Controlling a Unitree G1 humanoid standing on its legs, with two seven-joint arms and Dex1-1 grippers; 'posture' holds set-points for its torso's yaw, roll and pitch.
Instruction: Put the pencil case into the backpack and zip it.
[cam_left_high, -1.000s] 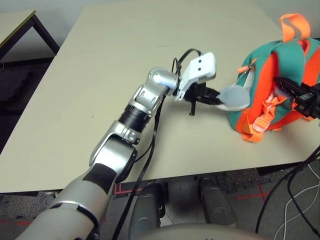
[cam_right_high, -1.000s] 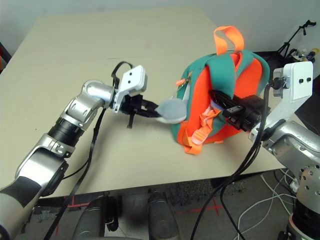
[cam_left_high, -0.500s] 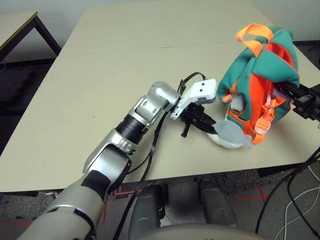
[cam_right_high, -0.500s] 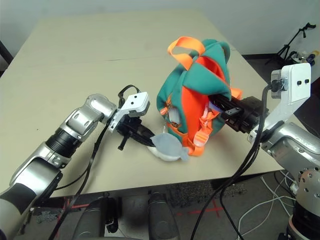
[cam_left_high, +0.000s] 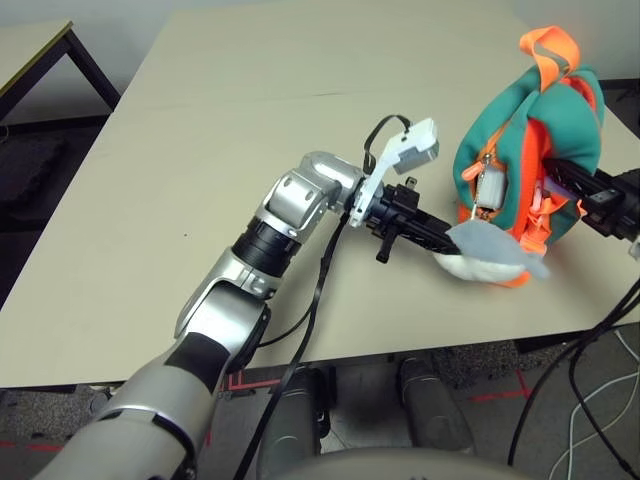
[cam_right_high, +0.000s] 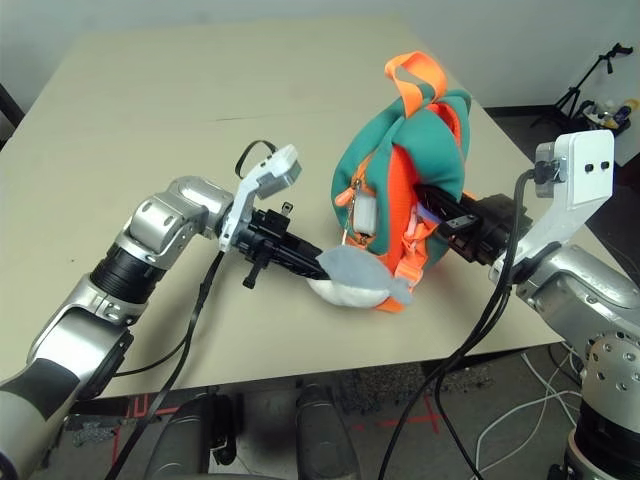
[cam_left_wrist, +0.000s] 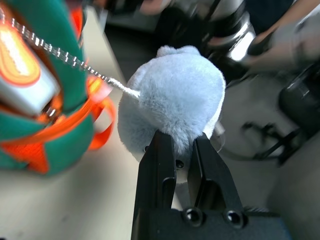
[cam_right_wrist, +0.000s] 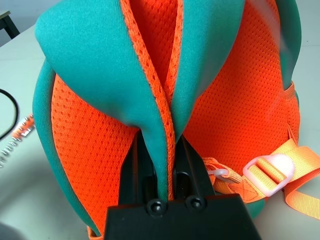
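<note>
Strap (cam_right_wrist: 100, 75) is clamped in right gripper (cam_right_wrist: 160, 135), presumably bracing the backpack (cam_right_high: 440, 140). Whale charm (cam_left_wrist: 175, 90) is pinched by left gripper (cam_left_wrist: 181, 135), likely for zipping.

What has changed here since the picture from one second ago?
The backpack has turned and tipped toward the robot's left, bringing its side into fuller view. The left gripper has carried the plush whale nearer the robot and slightly right. Nothing was newly grasped or released: the left jaws still hold the whale, the right jaws a shoulder strap.

Pale tabletop (cam_left_high: 230, 120), grey wall (cam_right_high: 250, 25), dark-legged side table (cam_left_high: 30, 45)
</note>
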